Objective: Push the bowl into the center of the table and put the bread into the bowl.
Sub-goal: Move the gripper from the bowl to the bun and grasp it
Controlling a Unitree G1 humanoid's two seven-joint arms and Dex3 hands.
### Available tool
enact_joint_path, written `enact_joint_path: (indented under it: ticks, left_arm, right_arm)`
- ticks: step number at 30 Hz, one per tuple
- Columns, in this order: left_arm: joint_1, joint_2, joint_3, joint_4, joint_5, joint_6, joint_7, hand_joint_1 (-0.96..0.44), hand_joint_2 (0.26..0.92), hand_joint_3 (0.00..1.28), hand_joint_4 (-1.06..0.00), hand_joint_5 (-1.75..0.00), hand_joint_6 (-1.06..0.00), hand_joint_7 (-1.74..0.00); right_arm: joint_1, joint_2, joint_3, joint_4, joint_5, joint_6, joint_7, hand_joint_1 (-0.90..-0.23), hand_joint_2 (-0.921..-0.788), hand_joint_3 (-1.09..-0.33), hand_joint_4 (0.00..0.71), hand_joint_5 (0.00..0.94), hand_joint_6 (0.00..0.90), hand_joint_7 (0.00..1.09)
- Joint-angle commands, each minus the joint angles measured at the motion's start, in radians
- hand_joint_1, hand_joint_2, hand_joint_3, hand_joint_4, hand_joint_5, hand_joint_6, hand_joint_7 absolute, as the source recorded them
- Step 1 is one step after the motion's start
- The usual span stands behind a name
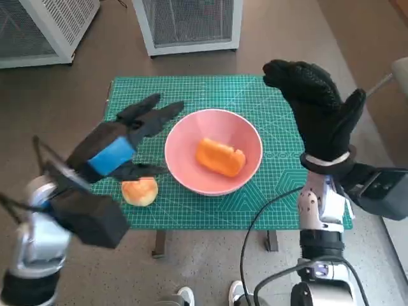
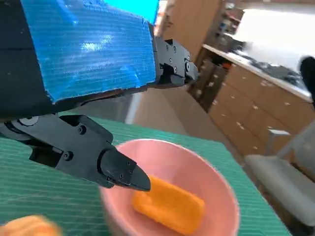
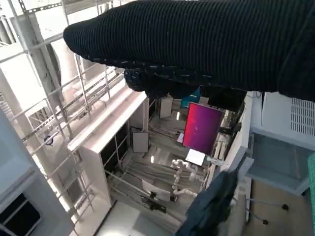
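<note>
A pink bowl (image 1: 185, 162) sits near the middle of the green mat (image 1: 268, 108), with an orange loaf of bread (image 1: 220, 157) lying inside it. The left wrist view shows the same bowl (image 2: 216, 187) and bread (image 2: 170, 206) from close by. My left hand (image 1: 131, 137) hovers open just left of the bowl, fingers spread toward its rim and holding nothing. A round bread roll (image 1: 139, 190) lies on the mat under that hand, blurred in the left wrist view (image 2: 27, 227). My right hand (image 1: 319, 105) is raised open above the mat's right side, empty.
Two white mesh-fronted units (image 1: 191, 22) stand on the floor beyond the table. A pale chair (image 2: 285, 177) and wooden cabinets appear past the table in the left wrist view. A person's shoes (image 1: 185, 296) show at the front edge. The right wrist view points up at shelving.
</note>
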Motion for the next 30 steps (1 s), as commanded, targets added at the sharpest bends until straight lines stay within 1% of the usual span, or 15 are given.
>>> enact_joint_path:
  ticks: [1, 6, 11, 16, 20, 30]
  left_arm:
    - [0.072, 0.048, 0.037, -0.048, -0.005, 0.056, -0.04, -0.18, 0.787, 0.0, -0.09, -0.01, -0.21, -0.06]
    - [0.126, 0.089, 0.051, -0.088, 0.006, 0.117, -0.078, -0.2, 0.78, 0.0, -0.08, 0.0, -0.2, -0.05]
    - [0.17, 0.118, 0.043, -0.11, 0.013, 0.168, -0.111, -0.21, 0.766, 0.0, -0.08, 0.0, -0.2, -0.03]
    - [0.191, 0.132, 0.027, -0.104, 0.004, 0.205, -0.14, -0.15, 0.756, 0.0, -0.06, 0.0, -0.2, -0.02]
    - [0.192, 0.135, 0.005, -0.076, 0.003, 0.22, -0.155, -0.1, 0.756, 0.0, -0.04, 0.0, -0.19, -0.01]
    - [0.192, 0.123, -0.053, 0.0, 0.015, 0.212, -0.141, -0.02, 0.76, 0.0, -0.01, 0.0, -0.19, 0.0]
  right_arm:
    - [0.024, -0.001, 0.001, 0.007, 0.004, 0.008, 0.002, -0.608, -0.921, -0.586, 0.253, 0.0, 0.004, 0.64]
    - [0.026, 0.001, 0.003, 0.005, 0.003, 0.008, 0.001, -0.601, -0.921, -0.589, 0.25, 0.0, 0.003, 0.63]
    - [0.03, 0.004, 0.005, 0.0, 0.002, 0.008, 0.0, -0.598, -0.921, -0.591, 0.25, 0.0, 0.0, 0.63]
    - [0.032, 0.004, 0.006, 0.005, 0.002, 0.007, 0.005, -0.596, -0.921, -0.601, 0.244, 0.0, -0.001, 0.61]
    - [0.03, 0.001, 0.004, 0.015, 0.007, 0.008, 0.013, -0.597, -0.921, -0.604, 0.238, 0.0, -0.001, 0.61]
    - [0.027, -0.005, 0.004, 0.018, 0.012, 0.02, 0.022, -0.602, -0.921, -0.607, 0.221, 0.0, -0.001, 0.6]
